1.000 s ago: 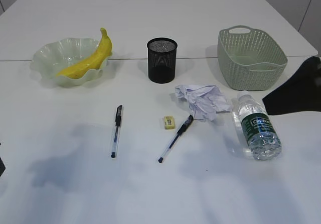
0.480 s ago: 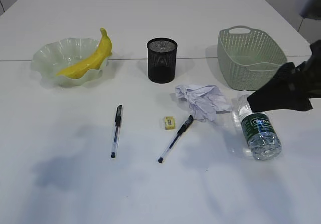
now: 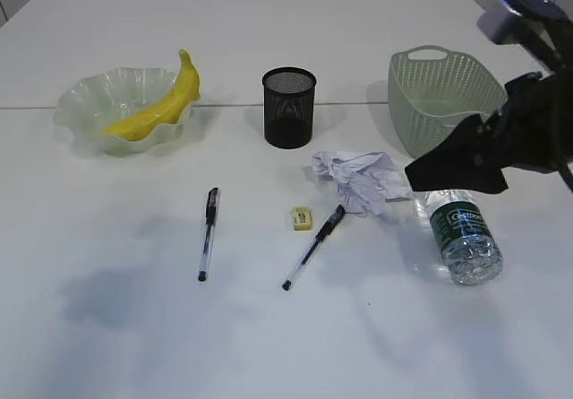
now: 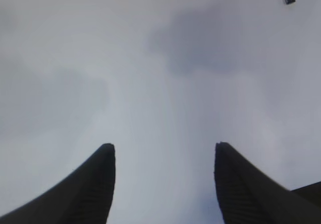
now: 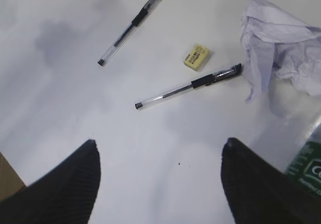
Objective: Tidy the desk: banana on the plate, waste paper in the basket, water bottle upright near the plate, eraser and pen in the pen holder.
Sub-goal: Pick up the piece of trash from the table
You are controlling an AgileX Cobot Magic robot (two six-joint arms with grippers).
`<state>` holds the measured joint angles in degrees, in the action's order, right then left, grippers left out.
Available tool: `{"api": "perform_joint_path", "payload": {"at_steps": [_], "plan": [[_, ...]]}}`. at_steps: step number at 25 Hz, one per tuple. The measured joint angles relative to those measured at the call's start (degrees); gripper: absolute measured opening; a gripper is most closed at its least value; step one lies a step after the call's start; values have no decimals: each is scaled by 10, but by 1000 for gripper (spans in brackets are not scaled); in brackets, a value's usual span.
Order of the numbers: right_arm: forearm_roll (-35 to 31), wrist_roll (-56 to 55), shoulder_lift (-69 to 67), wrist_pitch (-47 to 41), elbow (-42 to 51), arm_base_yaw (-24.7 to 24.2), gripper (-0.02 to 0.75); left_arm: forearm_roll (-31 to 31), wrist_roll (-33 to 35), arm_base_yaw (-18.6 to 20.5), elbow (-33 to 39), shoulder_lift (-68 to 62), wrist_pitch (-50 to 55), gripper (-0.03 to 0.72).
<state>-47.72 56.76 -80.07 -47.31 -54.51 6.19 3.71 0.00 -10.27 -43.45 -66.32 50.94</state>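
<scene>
Black right gripper [image 3: 421, 177], jaws wide and empty, now advanced toward crumpled white waste paper [image 3: 363, 179]; pickup judged imminent.

The pincer [image 5: 159, 156] hung spread and empty over the white surface [image 5: 60, 108]. Just beyond it lay a pen [image 5: 188, 86], with the eraser [image 5: 196, 57] near the pen's grip. Another pen [image 5: 130, 28] lay farther off. Paper [image 5: 281, 48] lay crumpled beside the first pen's cap, the bottle [image 5: 308, 166] below it.
</scene>
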Motion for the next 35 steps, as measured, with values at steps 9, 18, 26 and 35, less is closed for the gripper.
{"api": "perform_joint_path", "payload": {"at_steps": [9,18,26,35], "plan": [[-73,107,-74,32,-1,0,491,-12,0,0,0,0,-11,445],[-82,186,-116,92,-2,12,473,-15,0,0,0,0,-24,445],[-88,230,-152,208,-2,64,472,-17,0,0,0,0,-25,445],[-134,240,-200,283,-4,69,472,-23,0,0,0,0,-28,445]]}}
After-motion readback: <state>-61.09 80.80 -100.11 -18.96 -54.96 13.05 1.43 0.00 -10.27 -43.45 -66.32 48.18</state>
